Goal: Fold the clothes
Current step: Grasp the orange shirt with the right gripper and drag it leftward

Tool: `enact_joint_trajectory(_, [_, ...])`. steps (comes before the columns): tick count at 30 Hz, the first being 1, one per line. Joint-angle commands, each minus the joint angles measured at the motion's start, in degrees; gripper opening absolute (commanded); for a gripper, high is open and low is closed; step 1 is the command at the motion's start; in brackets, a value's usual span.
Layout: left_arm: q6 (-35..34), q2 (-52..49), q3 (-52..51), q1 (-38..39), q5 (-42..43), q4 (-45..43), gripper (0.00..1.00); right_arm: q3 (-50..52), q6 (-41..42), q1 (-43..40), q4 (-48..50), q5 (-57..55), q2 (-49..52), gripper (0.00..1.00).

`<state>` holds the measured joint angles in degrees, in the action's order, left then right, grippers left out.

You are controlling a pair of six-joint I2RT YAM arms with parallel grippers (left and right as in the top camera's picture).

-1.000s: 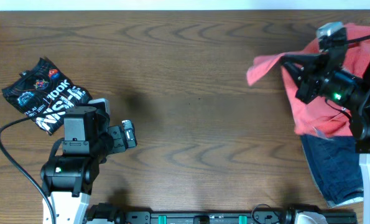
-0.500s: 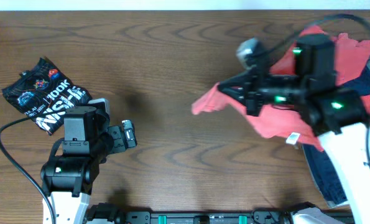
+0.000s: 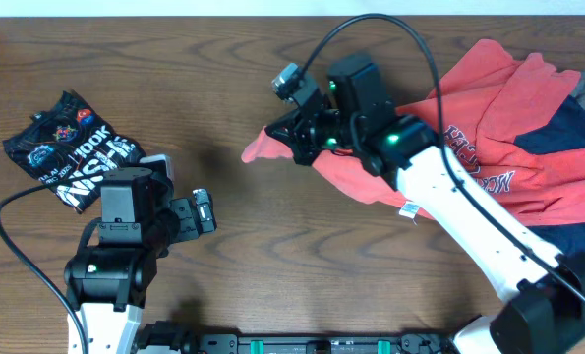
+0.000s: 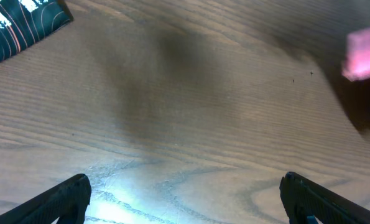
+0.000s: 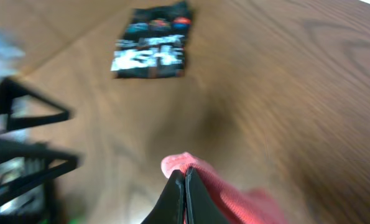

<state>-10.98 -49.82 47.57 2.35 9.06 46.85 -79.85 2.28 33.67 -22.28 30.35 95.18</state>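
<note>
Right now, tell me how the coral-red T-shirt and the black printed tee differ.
The coral-red cotton T-shirt sprawls unfolded; the black printed tee is a compact folded packet. The red shirt sits at the right of the wooden table, over a navy garment; the black tee lies at the left on bare wood. The right gripper pinches the red shirt's edge; no gripper holds the black tee. Both are soft, lettered garments.

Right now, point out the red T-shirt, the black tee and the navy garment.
red T-shirt [image 3: 484, 162], overhead view, on its chest lettering
black tee [image 3: 81, 147], overhead view, printed front
navy garment [image 3: 572, 133], overhead view, an exposed patch
</note>
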Motion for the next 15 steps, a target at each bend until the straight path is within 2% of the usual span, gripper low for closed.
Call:
enact_joint_trajectory(1, [-0.7,0.0,1.3,-0.2,0.5,0.0,0.98,-0.8,5.1,1.0,0.7,-15.9,1.2,0.29])
enact_joint_trajectory(2, [-0.7,0.0,1.3,-0.2,0.5,0.0,0.98,-0.8,6.1,1.0,0.3,-20.7,1.5,0.52])
enact_joint_trajectory(4, [-0.7,0.0,1.3,-0.2,0.6,0.0,0.98,-0.8,6.7,0.6,-1.1,-26.9,1.4,0.59])
enact_joint_trajectory(5, [-0.7,0.0,1.3,-0.2,0.6,0.0,0.98,-0.8,6.8,0.2,-2.0,-28.9,0.9,0.72])
enact_joint_trajectory(6, [-0.7,0.0,1.3,-0.2,0.6,0.0,0.98,-0.8,7.5,-0.2,-2.9,-30.7,0.5,0.91])
enact_joint_trajectory(7, [-0.7,0.0,1.3,-0.2,0.6,0.0,0.98,-0.8,8.5,-0.7,-3.9,-32.6,-0.1,0.99])
enact_joint_trajectory(10, [-1.0,0.0,1.3,-0.2,1.1,-1.2,0.98,-0.8,12.7,-3.2,-9.1,-38.6,-3.1,0.99])
enact_joint_trajectory(15, [-8.2,-1.3,1.2,-0.1,4.1,-4.6,0.98,-0.8,14.0,-9.9,-19.7,-40.4,-7.7,0.99])
